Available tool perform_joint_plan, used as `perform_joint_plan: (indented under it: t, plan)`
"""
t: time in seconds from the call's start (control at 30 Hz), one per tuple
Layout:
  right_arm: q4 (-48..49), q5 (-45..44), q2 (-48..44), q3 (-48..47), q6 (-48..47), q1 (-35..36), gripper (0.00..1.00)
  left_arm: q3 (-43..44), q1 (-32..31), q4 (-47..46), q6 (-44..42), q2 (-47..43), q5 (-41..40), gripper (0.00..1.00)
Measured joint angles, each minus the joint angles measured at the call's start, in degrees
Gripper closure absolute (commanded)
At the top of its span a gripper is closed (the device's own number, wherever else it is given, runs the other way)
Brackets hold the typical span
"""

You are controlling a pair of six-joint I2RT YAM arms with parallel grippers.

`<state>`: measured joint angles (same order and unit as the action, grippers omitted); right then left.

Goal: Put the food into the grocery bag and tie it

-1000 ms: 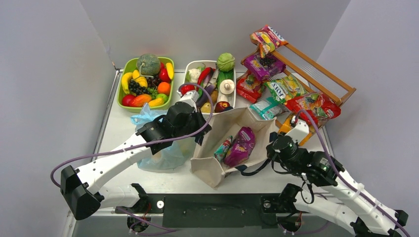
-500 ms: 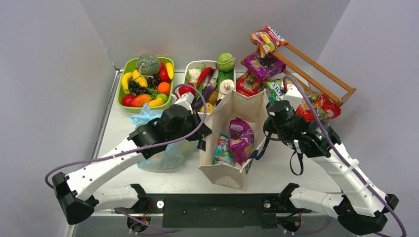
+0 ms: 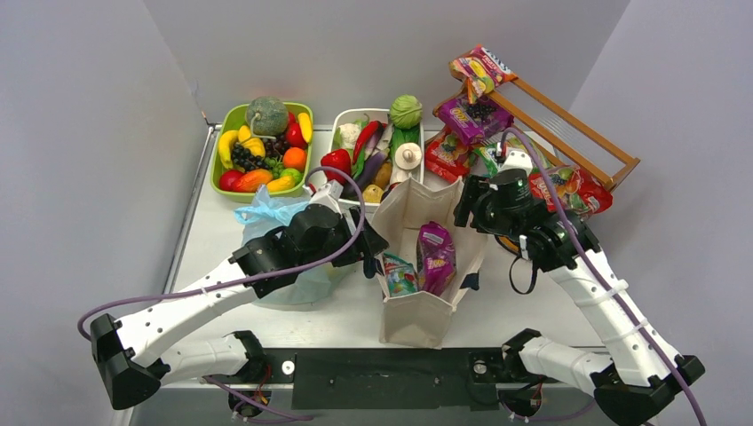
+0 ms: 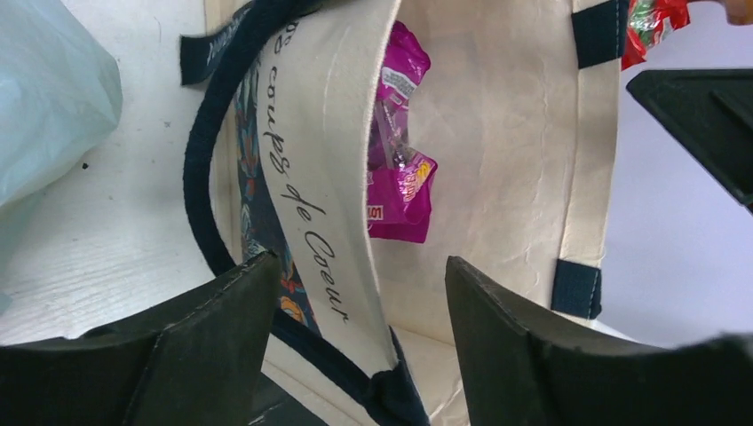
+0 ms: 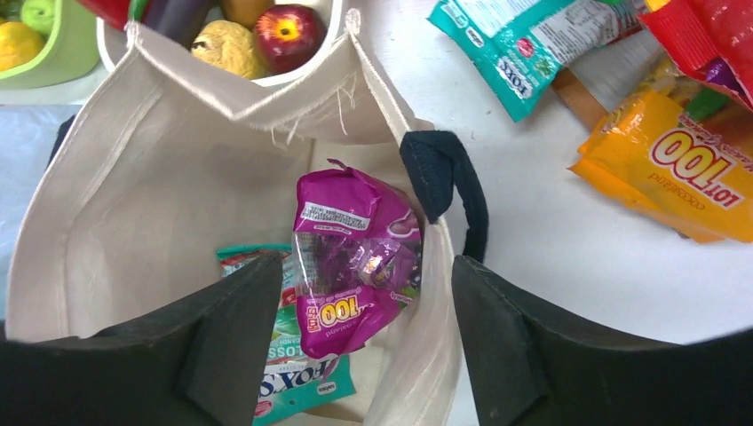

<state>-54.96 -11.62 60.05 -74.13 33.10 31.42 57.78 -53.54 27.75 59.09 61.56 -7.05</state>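
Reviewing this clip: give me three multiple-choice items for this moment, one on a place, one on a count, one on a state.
1. Where does the canvas tote stand?
A. mid-table, right of the light-blue bag
B. on the wooden rack
C. inside the green tray

2. How many packets show inside the tote?
A. one
B. two
C. four

3. How does the right tool stand?
A. shut on a strap
B. shut on a packet
C. open, holding nothing

Answers:
1. A: the top view shows the tote between the two arms, with the bag on its left.
2. B: only a purple packet and a teal packet are seen in it.
3. C: its fingers are spread apart above the tote's mouth, with nothing gripped between them.
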Motion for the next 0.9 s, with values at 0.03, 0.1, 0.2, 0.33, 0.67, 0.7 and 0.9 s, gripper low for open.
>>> perform_joint_plan:
  t: [0.03, 0.1, 0.2, 0.33, 0.67, 0.7, 0.9]
  plan:
    - [0.24, 0.61, -0.24, 0.00, -0.15, 0.00, 0.32, 0.22, 0.00, 0.17, -0.07, 0.02, -0.04, 0.29]
    - [0.35, 1.60, -1.03, 0.00, -0.26, 0.02, 0.31, 0.98, 0.00, 0.81, -0.55, 0.02, -0.22, 0.29]
    - [0.00, 2.36, -2.43, -0.61, -0.22, 0.02, 0.31, 4.46, 0.00, 2.67, -2.67, 0.02, -0.42, 0.28]
    - [-0.15, 3.04, -4.09, -2.73, 0.00, 0.02, 0.31, 11.58, 0.00, 6.16, -6.29, 0.15, -0.92, 0.28]
    - [-0.96, 3.10, -7.02, -3.17, 0.72, 0.00, 0.31, 26.64, 0.00, 19.26, -22.45, 0.11, -4.26, 0.29]
    - [-1.05, 3.10, -7.30, -2.82, 0.74, 0.00, 0.31, 28.41, 0.00, 21.18, -24.70, 0.28, -4.68, 0.29]
    - [-1.49, 3.10, -8.50, -1.46, 0.79, 0.02, 0.31, 34.58, 0.02, 29.57, -36.87, -0.48, -11.98, 0.29]
